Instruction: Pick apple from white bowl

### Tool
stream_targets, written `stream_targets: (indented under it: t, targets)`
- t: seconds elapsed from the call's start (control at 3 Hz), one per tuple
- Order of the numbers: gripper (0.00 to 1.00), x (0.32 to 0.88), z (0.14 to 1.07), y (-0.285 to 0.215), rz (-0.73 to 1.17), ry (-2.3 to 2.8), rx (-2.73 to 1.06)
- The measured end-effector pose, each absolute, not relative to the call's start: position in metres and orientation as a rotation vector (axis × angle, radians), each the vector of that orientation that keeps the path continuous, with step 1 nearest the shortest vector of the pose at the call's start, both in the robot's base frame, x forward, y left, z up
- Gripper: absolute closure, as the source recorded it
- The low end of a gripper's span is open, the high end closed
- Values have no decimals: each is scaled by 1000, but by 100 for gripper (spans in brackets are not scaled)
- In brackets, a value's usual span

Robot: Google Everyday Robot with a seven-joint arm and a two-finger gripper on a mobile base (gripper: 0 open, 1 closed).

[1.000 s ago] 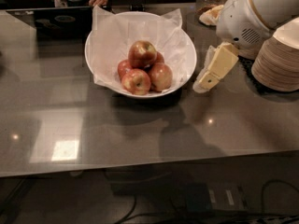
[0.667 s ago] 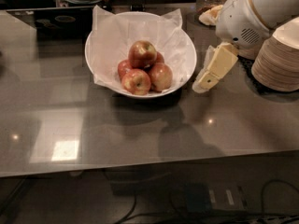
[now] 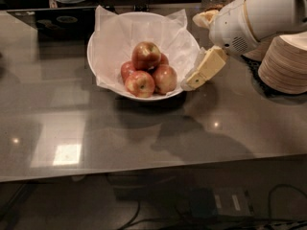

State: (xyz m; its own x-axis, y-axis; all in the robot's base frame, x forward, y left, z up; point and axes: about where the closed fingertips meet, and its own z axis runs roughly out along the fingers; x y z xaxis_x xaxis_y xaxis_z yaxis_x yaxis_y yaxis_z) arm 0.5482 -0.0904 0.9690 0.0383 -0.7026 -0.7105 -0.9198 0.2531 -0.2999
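1. Since it tops the heap (image 3: 152, 79), upper centre, the round red apple (image 3: 146, 55) in the wide, tissue-lined white bowl (image 3: 92, 66) looks easiest to take.
2. The beige gripper (image 3: 194, 82) hangs just right of the rim; it is wide open.

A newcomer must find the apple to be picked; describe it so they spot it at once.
On the grey counter, find the white bowl lined with tissue, with the gripper beside its rim. The apple sits on top of the pile, highest and largest, above the smaller red-yellow apples.
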Motion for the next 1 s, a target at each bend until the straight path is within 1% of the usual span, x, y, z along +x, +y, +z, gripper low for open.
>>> stream_targets:
  t: [0.67, 1.0]
  targets:
    - [0, 571, 955, -57, 543, 1604, -1435]
    - [0, 577, 948, -43, 604, 1573, -1440]
